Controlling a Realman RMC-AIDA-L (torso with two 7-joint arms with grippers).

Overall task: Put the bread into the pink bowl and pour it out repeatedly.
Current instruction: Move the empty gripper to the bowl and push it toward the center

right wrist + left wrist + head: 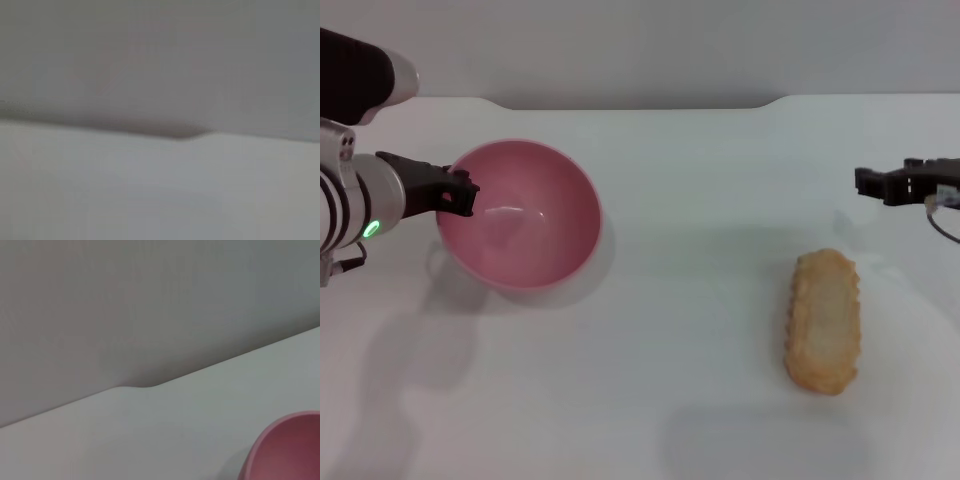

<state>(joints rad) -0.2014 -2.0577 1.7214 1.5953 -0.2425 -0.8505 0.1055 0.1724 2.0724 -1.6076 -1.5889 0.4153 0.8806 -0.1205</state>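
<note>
One bread (823,321) lay flat toward the desk's (700,200) right edge, its long axis running from front to back. The single pink bowl (519,214) (empty, tilted) sat toward the left edge, its rim clamped by the left gripper (460,192). The right gripper (868,183) hovered beyond the bread; I could not tell its opening.

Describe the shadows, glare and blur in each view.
Head view: sharp; soft shadows fall on the table toward the camera from the left gripper, the pink bowl and the bread, and a white glare streak sits inside the bowl. Left wrist view: even light, the wall, table and part of the bowl showing. Right wrist view: blurred throughout, only the table edge and wall discernible.
</note>
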